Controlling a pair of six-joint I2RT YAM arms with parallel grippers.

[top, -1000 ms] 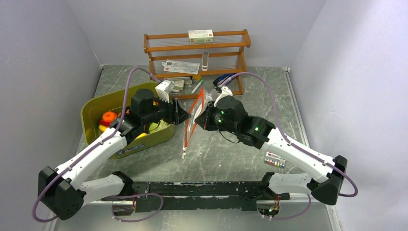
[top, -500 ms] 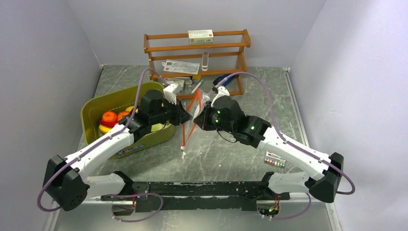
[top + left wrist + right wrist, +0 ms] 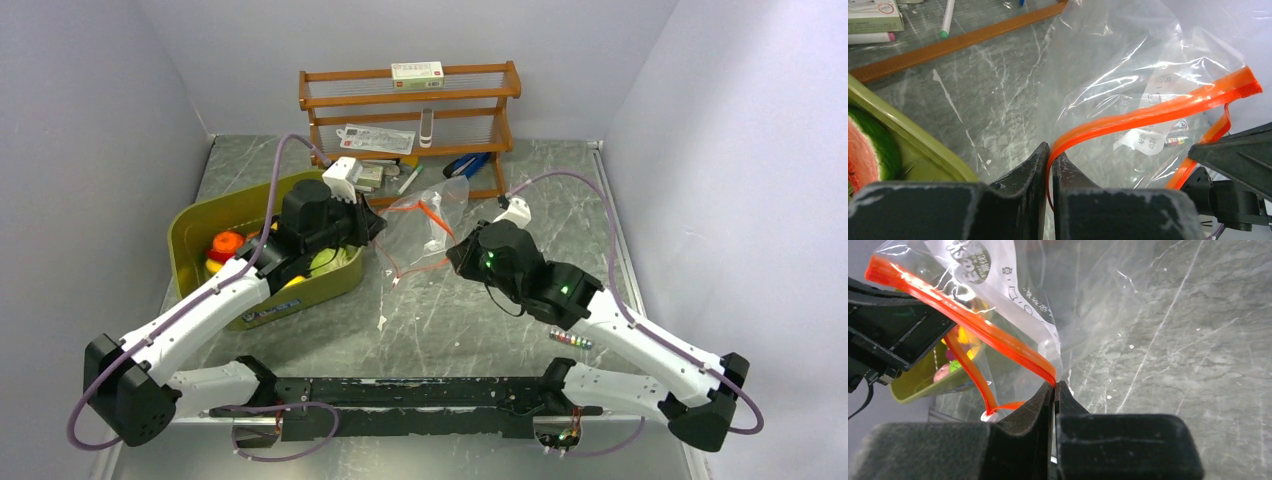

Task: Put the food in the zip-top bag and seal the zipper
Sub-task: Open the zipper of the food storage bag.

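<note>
Now we hold the zip-top bag (image 3: pixel 448 200) up between our arms, just beside the olive-green tub (image 3: pixel 190 225), with its mouth pulled apart. Our left gripper (image 3: pixel 1050 156) pinches one run of the orange zipper (image 3: pixel 1148 112), and our right gripper (image 3: pixel 1054 386) pinches the opposite lip. The food (image 3: pixel 226 243) lies in the tub and the bag looks empty, so we judge this the opening step. Next, one gripper must release and fetch a piece.
</note>
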